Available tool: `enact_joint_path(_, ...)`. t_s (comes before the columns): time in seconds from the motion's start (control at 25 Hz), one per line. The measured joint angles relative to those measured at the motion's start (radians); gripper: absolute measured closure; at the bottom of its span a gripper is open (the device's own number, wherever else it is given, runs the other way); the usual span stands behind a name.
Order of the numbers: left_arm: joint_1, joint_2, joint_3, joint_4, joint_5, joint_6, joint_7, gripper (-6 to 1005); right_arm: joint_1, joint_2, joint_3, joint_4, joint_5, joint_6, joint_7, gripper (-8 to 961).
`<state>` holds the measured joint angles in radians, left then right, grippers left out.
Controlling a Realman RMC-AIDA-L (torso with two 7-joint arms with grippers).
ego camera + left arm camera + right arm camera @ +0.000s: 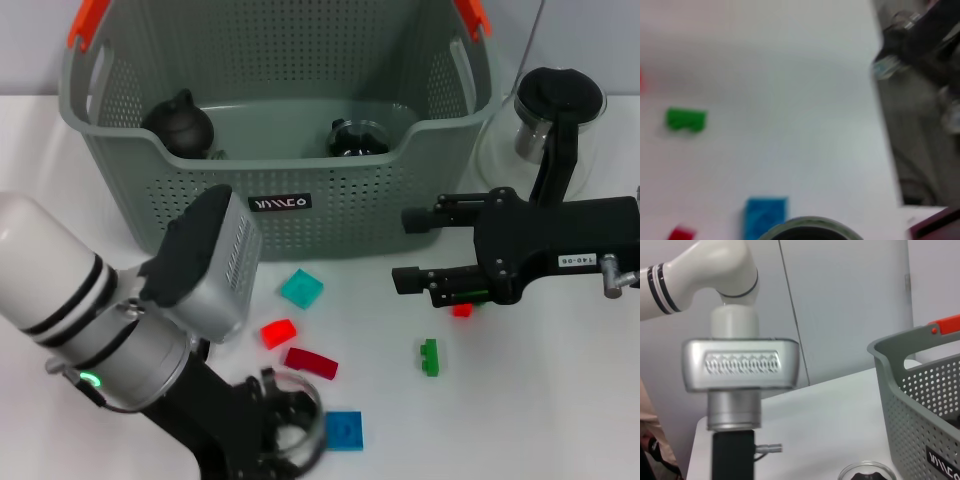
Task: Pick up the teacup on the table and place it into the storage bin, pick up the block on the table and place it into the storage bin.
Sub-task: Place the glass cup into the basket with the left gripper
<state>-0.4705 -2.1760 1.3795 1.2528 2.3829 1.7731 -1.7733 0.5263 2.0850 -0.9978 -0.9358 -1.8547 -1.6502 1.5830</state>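
Now the left gripper (pixel 285 432) sits low over the teacup (pixel 297 428), seemingly clasping its rim for the lift; the right gripper (pixel 410 250) waits, fingers spread, beside the bin (pixel 300 170).

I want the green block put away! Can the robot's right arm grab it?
Probably yes. The right gripper hovers open well above and to one side of a green block, which lies alone on bare table with nothing between them.

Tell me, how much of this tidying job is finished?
Early. The storage bin holds a dark pot and a glass piece. The left gripper is at the teacup on the table; the right gripper hangs open by a red block. At least seven blocks lie outside the bin.
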Motion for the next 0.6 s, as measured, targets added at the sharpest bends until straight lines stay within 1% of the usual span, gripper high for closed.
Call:
enact_joint_path(0.12, -0.029, 0.004, -0.059, -0.002, -0.104, 0.091, -0.011, 948, -0.006, -0.008, 0.001, 0.000, 0.000, -0.005, 0.004, 162)
enact_joint_path(0.2, -0.070, 0.005, -0.162, -0.023, -0.218, 0.160, -0.017, 948, -0.011, -0.016, 0.001, 0.005, 0.000, -0.009, 0.011, 162)
enact_joint_path(0.32, -0.133, 0.008, -0.341, -0.063, -0.355, 0.174, -0.050, 948, -0.019, -0.036, 0.001, 0.032, -0.002, -0.023, 0.014, 163)
enact_joint_path(0.4, -0.168, 0.010, -0.431, -0.071, -0.386, 0.124, -0.071, 949, -0.024, -0.052, 0.004, 0.053, -0.014, -0.031, 0.016, 163)
enact_joint_path(0.44, -0.184, 0.011, -0.470, -0.073, -0.390, 0.079, -0.080, 949, -0.027, -0.062, 0.010, 0.066, -0.025, -0.034, 0.016, 163)
enact_joint_path(0.48, -0.196, 0.014, -0.488, -0.075, -0.390, 0.031, -0.088, 949, -0.028, -0.069, 0.016, 0.076, -0.039, -0.038, 0.016, 163)
enact_joint_path(0.52, -0.213, 0.019, -0.506, -0.079, -0.387, -0.048, -0.107, 949, -0.030, -0.077, 0.024, 0.085, -0.051, -0.043, 0.017, 163)
enact_joint_path(0.6, -0.239, 0.034, -0.493, -0.100, -0.375, -0.192, -0.147, 949, -0.032, -0.095, 0.055, 0.099, -0.086, -0.066, 0.027, 163)
